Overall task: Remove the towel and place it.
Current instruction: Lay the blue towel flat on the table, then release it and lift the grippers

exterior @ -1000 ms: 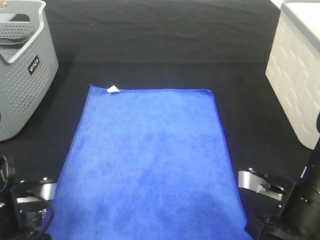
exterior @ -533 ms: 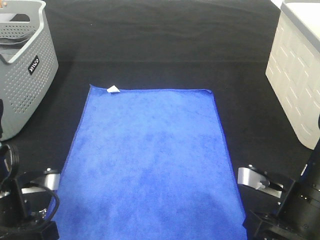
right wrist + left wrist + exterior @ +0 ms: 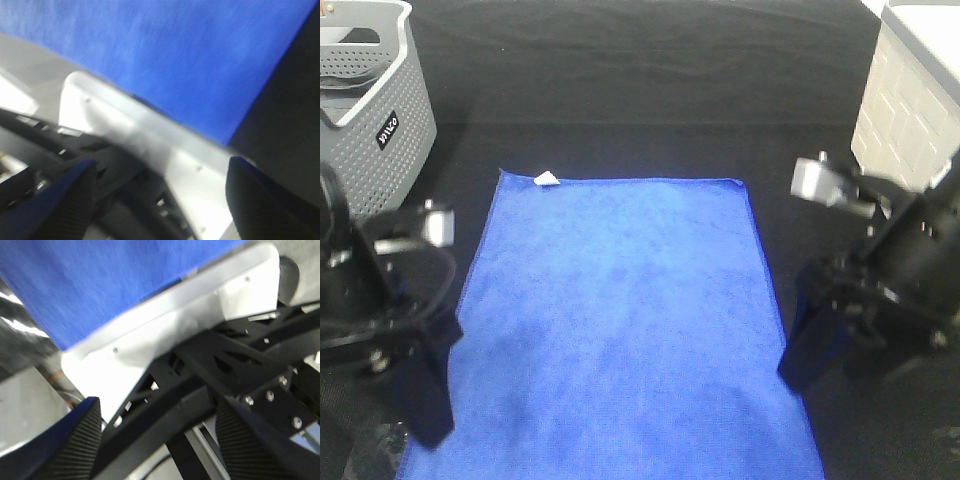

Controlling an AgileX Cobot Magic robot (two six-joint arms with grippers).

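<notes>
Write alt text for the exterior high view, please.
A royal-blue towel lies flat on a black table, between the left arm and the right arm. A grey perforated basket sits far left, a white container far right.

The towel (image 3: 620,320) lies flat on the table (image 3: 640,90). A basket (image 3: 365,110) stands behind the towel to its left, a box (image 3: 915,140) behind to its right, both apart from it.
</notes>
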